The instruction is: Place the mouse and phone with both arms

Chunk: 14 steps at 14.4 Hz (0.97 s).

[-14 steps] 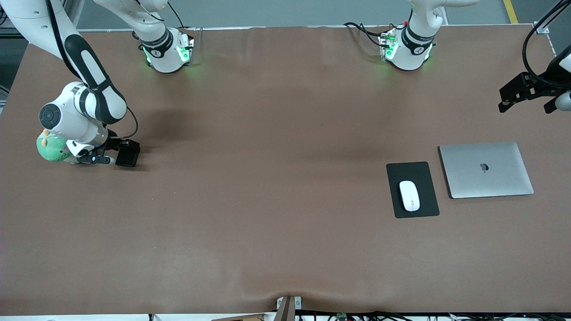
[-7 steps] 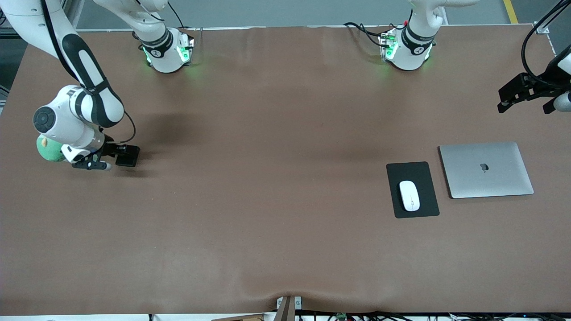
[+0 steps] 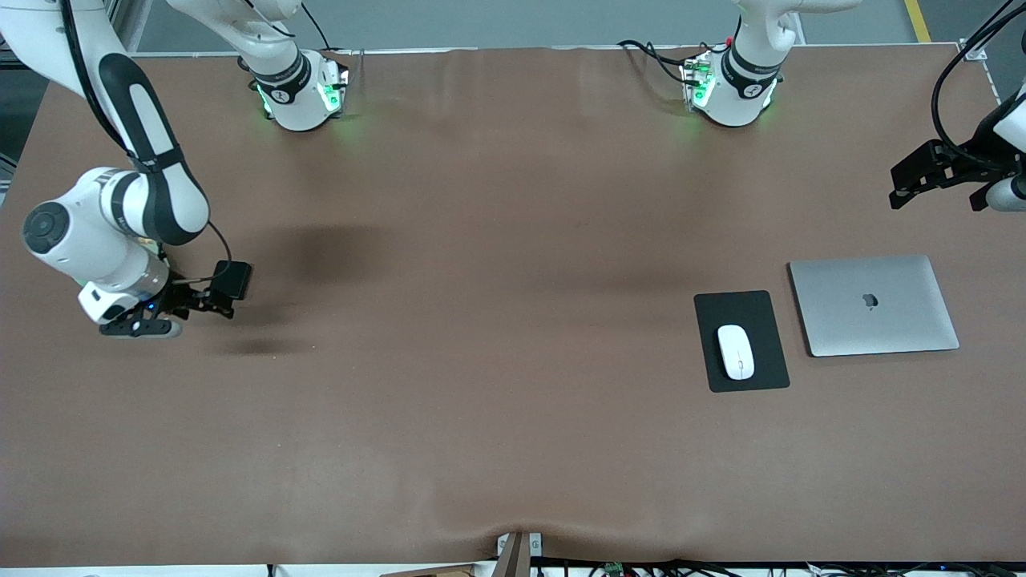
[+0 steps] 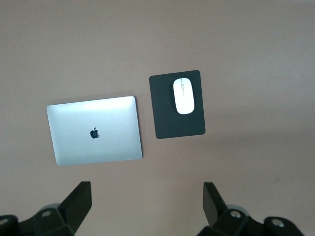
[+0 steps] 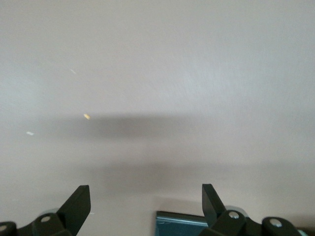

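Observation:
The white mouse (image 3: 735,351) (image 4: 183,95) lies on a black mouse pad (image 3: 753,308) (image 4: 179,123) toward the left arm's end of the table. The small black phone (image 3: 232,279) (image 5: 184,222) lies on the brown table toward the right arm's end. My right gripper (image 3: 207,300) (image 5: 145,187) hangs open with nothing in it. It is close beside the phone and not touching it. My left gripper (image 3: 932,196) (image 4: 146,184) is open, holds nothing, and hangs high over the table near the laptop, looking down on mouse and pad.
A closed silver laptop (image 3: 874,304) (image 4: 93,130) lies beside the mouse pad, toward the left arm's end. The two green-lit arm bases (image 3: 300,92) (image 3: 729,84) stand along the table's edge farthest from the front camera. A small bracket (image 3: 517,553) sits at the near edge.
The right arm has drawn back from the phone and risen, moving toward the front camera; it now covers a green toy. The phone stayed put. The left gripper barely shifted.

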### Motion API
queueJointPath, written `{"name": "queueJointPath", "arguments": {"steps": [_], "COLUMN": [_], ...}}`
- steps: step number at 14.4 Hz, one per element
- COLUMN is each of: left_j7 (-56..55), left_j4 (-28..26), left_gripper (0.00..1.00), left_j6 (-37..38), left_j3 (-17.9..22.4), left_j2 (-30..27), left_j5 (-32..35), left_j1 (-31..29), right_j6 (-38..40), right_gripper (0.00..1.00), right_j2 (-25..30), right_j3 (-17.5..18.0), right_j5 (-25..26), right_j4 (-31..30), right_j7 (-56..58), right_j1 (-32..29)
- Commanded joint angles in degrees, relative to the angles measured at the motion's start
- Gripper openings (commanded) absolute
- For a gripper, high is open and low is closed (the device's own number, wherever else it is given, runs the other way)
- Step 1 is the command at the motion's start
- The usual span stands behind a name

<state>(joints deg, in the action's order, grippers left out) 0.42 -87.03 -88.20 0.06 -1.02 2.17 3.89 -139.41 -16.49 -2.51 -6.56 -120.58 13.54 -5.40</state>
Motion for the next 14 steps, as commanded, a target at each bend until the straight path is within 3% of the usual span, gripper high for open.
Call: {"name": "queueJointPath", "arguments": {"steps": [1,5,10,14], "left_j7": [-0.1,-0.2,-0.1,0.5], "left_j4": [1.3,1.3,1.3,1.2], "left_gripper": [1.00,1.00,1.00,1.00], "left_j6": [0.1,-0.3,-0.6,-0.3], "left_j3": [0.1,0.1,0.1,0.1], "left_j2": [0.3,0.4,0.1,-0.1], "left_j5": [-1.3,-1.2,-1.2,-1.5], "left_j1": [-0.4,-0.1,-0.3,-0.5], "right_j6": [14.6,34.7,42.0,44.6], "right_gripper": [1.00,1.00,1.00,1.00], "right_j2": [-2.3,-7.1,-7.0,-3.8], "right_j3": [0.0,0.0,-1.7,-2.5], "right_j5": [0.1,0.1,1.4,1.3], "right_j4": [13.8,34.0,46.1,47.4], "right_j7": [0.3,0.6,0.5,0.3], "right_j1": [0.2,0.1,2.0,3.5]}}
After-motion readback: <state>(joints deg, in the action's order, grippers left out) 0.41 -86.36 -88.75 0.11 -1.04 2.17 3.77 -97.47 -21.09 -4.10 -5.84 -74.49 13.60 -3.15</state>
